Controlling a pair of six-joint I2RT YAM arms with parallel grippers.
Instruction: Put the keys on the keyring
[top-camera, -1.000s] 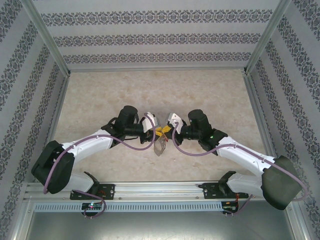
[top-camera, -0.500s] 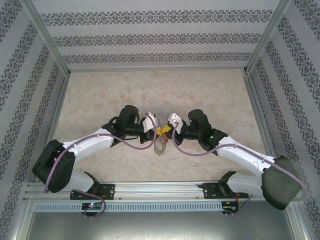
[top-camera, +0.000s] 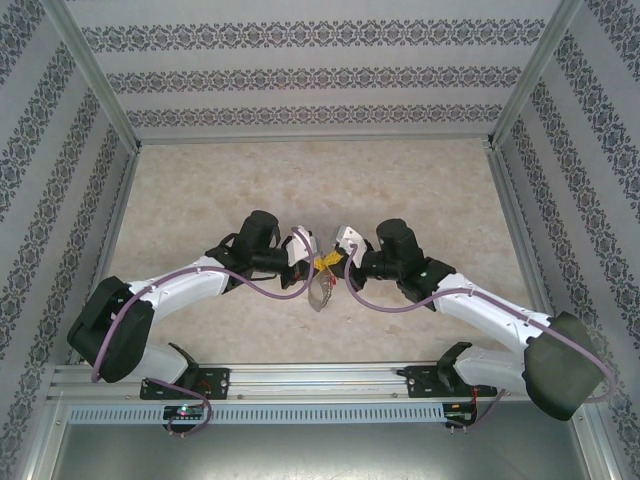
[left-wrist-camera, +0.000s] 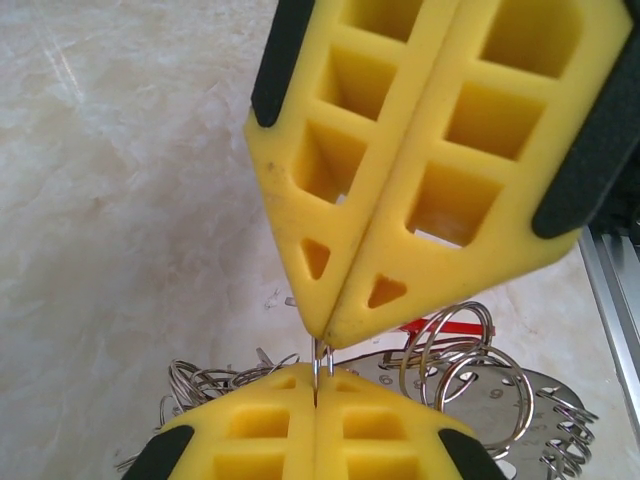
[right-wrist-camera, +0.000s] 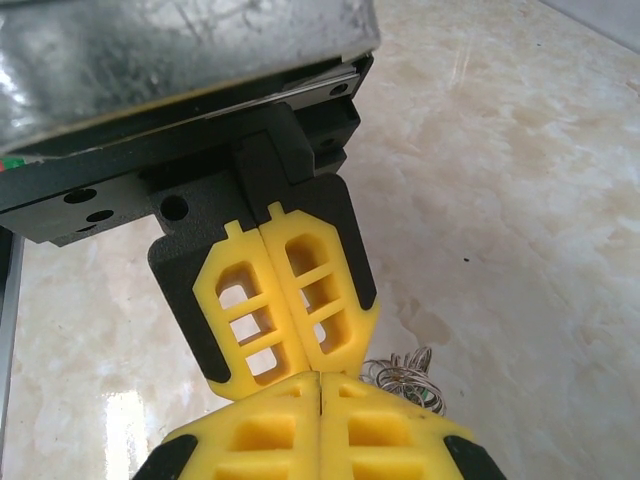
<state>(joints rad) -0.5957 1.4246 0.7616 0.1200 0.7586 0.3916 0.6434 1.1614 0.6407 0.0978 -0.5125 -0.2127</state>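
Two shut pincers — left pincer, right pincer — pinch one keyring (thin wire).

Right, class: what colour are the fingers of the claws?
Yellow fingers with black backing; the left wrist view shows them best.

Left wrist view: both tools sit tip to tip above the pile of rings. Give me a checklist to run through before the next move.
1. Left tool shut: ok.
2. Right tool shut: ok.
3. Thin wire spans the gap between the two tool tips and runs into both seams: ok.
4. Both tools lined up tip to tip, seam to seam: ok.
5. Red key tag in sight, lying among the small silver rings beside the tips: ok.
6. Red key tag already threaded on the thin wire: cannot tell.
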